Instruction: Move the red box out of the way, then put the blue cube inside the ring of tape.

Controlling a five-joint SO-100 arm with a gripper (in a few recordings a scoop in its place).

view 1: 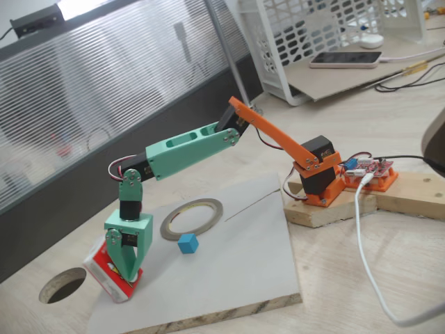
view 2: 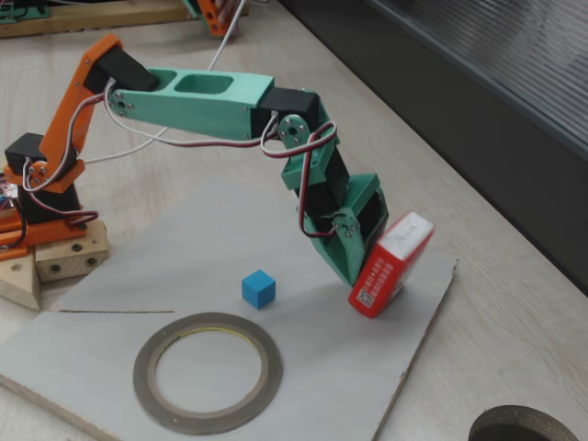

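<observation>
The gripper [view 2: 360, 266] is closed, empty, and pressed against the red box [view 2: 390, 264], tilted near the board's [view 2: 303, 367] edge, presumably to clear the way. The blue cube [view 2: 258, 288] sits on the board just beside the ring of tape [view 2: 207, 371], outside it.

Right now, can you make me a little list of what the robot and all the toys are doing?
gripper: closed, empty, against the red box, at the board's edge
red box: tilted, one corner down on the board
blue cube: loose on the board, between the box and the tape
ring of tape: flat on the board, nothing inside
grey board: lies on the wooden table
round hole: cut in the tabletop, beside the board
</observation>
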